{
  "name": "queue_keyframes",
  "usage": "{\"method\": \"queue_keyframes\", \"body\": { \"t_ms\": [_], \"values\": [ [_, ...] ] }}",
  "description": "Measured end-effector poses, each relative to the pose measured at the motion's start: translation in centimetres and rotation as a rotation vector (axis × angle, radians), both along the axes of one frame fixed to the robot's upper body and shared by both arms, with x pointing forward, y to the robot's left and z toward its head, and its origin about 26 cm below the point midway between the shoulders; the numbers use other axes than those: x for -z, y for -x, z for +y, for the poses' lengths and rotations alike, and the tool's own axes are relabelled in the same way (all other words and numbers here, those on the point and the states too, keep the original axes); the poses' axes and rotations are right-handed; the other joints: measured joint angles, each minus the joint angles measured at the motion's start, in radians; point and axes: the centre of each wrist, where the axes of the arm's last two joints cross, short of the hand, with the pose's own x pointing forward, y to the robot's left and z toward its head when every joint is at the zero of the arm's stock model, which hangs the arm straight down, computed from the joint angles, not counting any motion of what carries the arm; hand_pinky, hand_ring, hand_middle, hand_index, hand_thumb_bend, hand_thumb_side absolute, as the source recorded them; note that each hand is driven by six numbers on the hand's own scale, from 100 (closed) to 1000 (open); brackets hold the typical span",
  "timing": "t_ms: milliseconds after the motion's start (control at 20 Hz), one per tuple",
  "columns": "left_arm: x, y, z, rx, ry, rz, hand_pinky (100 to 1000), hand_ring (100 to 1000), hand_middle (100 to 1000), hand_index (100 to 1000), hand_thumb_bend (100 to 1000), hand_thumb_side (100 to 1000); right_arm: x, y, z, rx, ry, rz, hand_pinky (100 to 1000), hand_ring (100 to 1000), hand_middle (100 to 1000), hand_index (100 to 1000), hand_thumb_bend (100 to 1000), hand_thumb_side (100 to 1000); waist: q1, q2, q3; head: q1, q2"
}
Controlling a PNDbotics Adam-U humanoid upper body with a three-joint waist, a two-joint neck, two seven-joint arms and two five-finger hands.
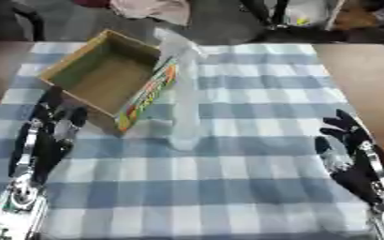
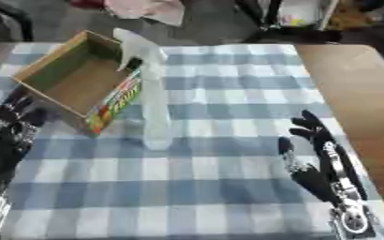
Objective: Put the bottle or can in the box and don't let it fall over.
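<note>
So, far left first: the left hand [image 1: 49,131] is seen low by the table's left edge, fingers stretched out straight and pointing toward the far side, nothing held in it. Its fingertips are just beside the near-left corner of the box [image 1: 109,77], though whether they actually touch it can't be told. The box is an open cardboard one, sitting askew on the far-left part of the table [image 2: 343,70], with colourful print on its right-hand side and nothing visible inside. Everything is laid on a blue and white checked cloth [image 1: 253,164] that covers most of the tabletop. Right next to the box's printed side, a clear spray bottle [image 2: 152,103] is stood upright on the cloth, its trigger head up near the box's far-right corner; it's outside the box, not in it. Over at the right edge, near the front, the right hand [image 2: 314,150] is parked open with fingers straight and spread, well apart from the bottle, nothing gripped
</note>
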Motion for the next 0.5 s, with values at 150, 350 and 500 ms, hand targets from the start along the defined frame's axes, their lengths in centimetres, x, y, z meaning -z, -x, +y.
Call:
{"method": "queue_keyframes", "body": {
  "t_ms": [150, 350, 500],
  "values": [
    [0.0, 0.0, 0.0, 0.0, 0.0, 0.001, 966, 1000, 1000, 953, 583, 649, 0.0, 0.0, 0.0, -0.001, 0.0, 0.0, 976, 829, 852, 1000, 242, 522, 0.0, 0.0, 0.0, 0.0, 0.0],
    [0.0, 0.0, 0.0, 0.001, 0.0, 0.001, 966, 1000, 1000, 953, 583, 649, 0.0, 0.0, 0.0, -0.002, 0.0, -0.001, 977, 830, 852, 1000, 241, 523, -0.001, 0.0, 0.0, 0.0, 0.0],
    [0.0, 0.0, 0.0, 0.0, -0.001, 0.001, 965, 1000, 1000, 953, 583, 649, 0.0, 0.0, 0.0, -0.003, 0.0, -0.001, 977, 830, 852, 1000, 239, 521, -0.002, 0.0, 0.0, 0.0, 0.0]
  ]
}}
